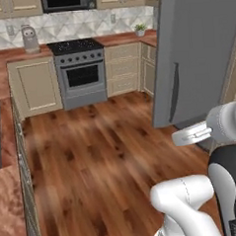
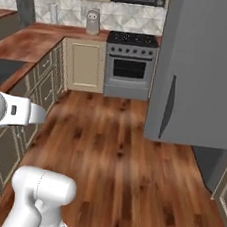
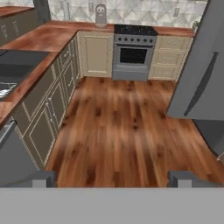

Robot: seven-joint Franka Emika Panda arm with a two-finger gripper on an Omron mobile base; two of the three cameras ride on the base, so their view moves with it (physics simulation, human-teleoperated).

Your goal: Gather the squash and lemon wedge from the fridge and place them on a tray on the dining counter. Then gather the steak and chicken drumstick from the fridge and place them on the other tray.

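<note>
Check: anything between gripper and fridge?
Bare wood floor lies between the open gripper and the fridge, in the hand view.

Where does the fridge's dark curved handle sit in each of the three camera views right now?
Left base view: the fridge handle is right of centre, on the grey fridge.
Right base view: right of centre, at mid-height.
Hand view: far right, in the upper half and leaning.
Shared landmark: the steel oven against the back wall, to the handle's left in all three.
</note>
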